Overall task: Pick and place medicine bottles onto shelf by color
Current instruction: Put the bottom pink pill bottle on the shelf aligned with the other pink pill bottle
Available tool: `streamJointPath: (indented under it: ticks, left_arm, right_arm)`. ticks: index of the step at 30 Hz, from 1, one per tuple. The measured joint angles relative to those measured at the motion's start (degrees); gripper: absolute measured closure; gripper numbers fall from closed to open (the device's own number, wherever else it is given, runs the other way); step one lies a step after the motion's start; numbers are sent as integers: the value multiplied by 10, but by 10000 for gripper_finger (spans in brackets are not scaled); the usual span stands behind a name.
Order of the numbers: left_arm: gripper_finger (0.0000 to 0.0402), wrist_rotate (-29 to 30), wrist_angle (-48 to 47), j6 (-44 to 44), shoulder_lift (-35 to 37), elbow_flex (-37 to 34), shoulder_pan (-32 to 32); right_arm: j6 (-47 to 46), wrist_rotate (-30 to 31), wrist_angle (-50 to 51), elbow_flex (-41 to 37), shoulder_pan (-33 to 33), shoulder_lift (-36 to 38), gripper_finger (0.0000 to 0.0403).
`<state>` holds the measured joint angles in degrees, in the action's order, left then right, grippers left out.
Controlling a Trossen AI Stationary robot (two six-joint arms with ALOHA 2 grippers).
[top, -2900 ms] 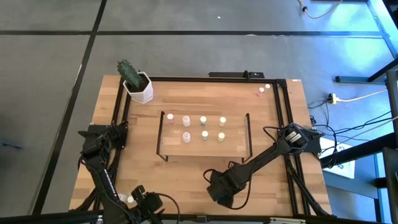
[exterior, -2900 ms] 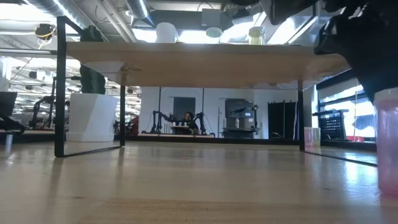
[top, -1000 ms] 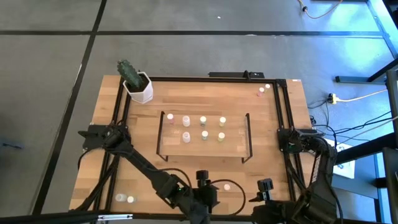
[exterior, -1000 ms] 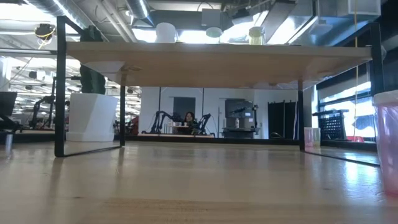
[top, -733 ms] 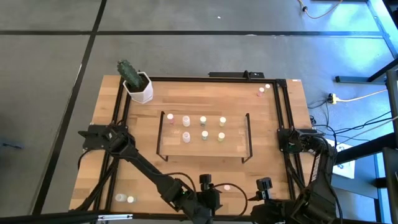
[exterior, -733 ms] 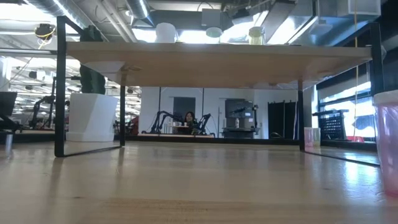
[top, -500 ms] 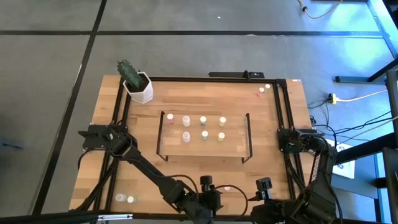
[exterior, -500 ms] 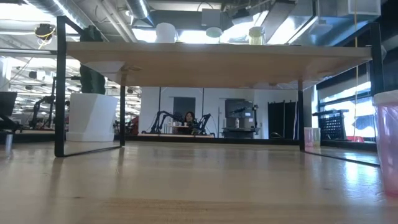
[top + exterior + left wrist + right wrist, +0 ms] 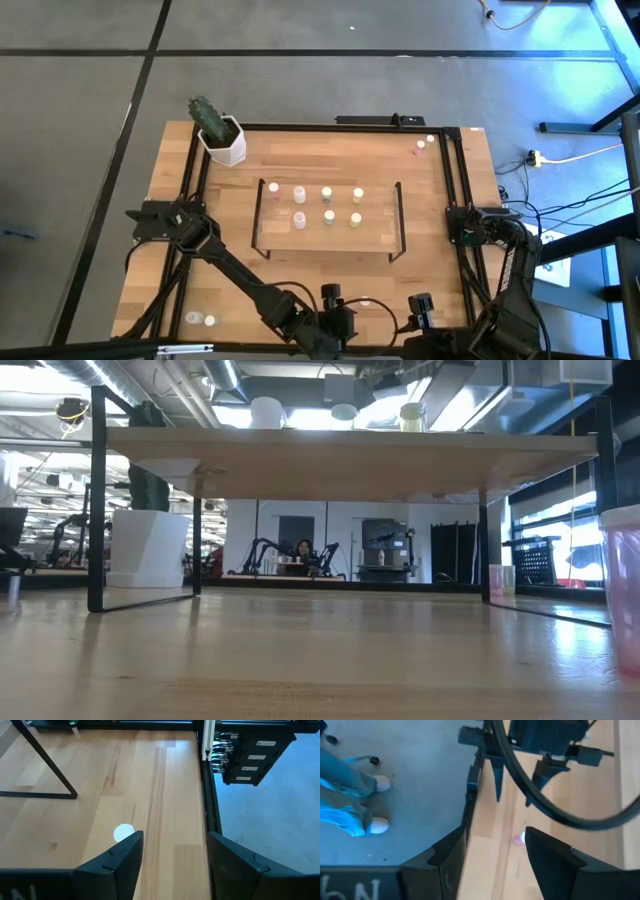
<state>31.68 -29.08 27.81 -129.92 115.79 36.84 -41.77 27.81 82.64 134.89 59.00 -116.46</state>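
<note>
White hexagonal cactus pot at the table's far-left corner, seemingly a distant seated person

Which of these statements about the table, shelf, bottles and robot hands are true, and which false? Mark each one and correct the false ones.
1. Six bottles stand on the shelf. True.
2. The cactus pot stands on the shelf. False: it stands on the table's far left corner, off the shelf.
3. The left hand is open, with a pale-capped bottle just ahead of one finger. True.
4. The right hand grips a bottle. False: it is open and empty.
5. Two bottles stand at the table's far right corner. True.
</note>
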Motion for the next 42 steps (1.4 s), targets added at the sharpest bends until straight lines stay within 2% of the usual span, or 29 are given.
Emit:
streamJointPath:
  ticks: [11, 20, 29, 42]
  left_arm:
    - [189, -11, 6, -43, -12, 0, 0]
    - [182, -8, 14, -57, -12, -3, -23]
    - [141, -11, 111, -56, -12, -71, -38]
    - [138, -12, 211, -15, -12, -159, -66]
  right_arm:
    - [0, -1, -52, 0, 0, 0, 196]
    - [0, -2, -53, 0, 0, 0, 196]
    - [1, 0, -53, 0, 0, 0, 196]
    - [1, 2, -54, 0, 0, 0, 196]
